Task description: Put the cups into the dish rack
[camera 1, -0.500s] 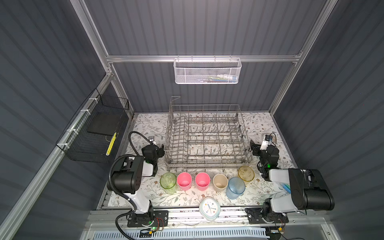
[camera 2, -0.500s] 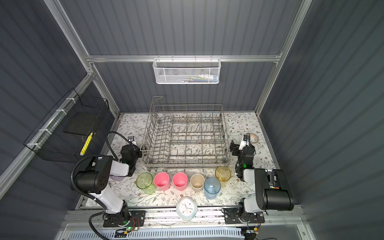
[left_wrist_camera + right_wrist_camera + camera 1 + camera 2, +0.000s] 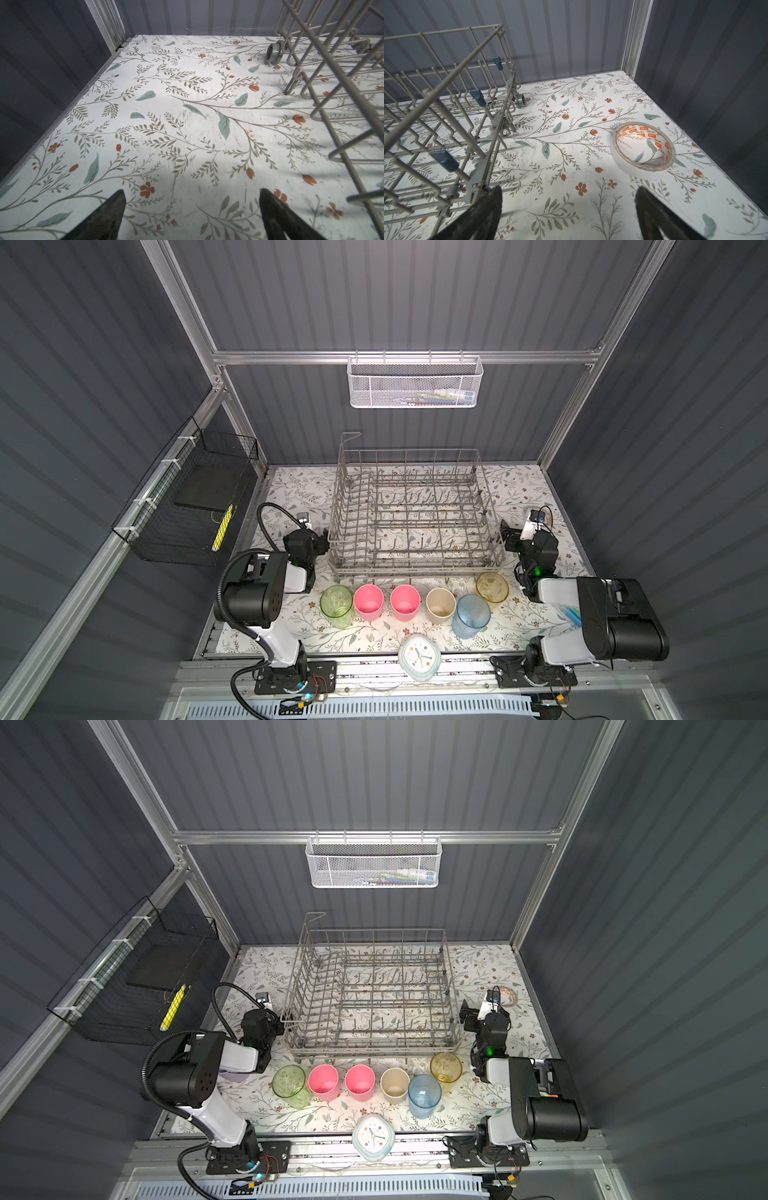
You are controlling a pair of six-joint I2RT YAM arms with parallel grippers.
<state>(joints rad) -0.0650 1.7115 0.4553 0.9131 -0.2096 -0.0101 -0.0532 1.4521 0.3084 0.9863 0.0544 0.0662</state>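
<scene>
tops: high, looking down, whole table (image 3: 540, 497) | wrists: low, close, either side of dish rack (image 3: 415, 568)

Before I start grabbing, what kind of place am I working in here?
Probably a robot test cell staged as a kitchen, not a real one: grey panel walls on an aluminium frame, a floral-papered tabletop, and a dish rack with cups lined up in front of it.

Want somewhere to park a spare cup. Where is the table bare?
Bare: the table left of the dish rack, beyond the left gripper; also between the blue cup and the right arm. Crowded: the cups before the rack, the clock, the tape roll on its right.
</scene>
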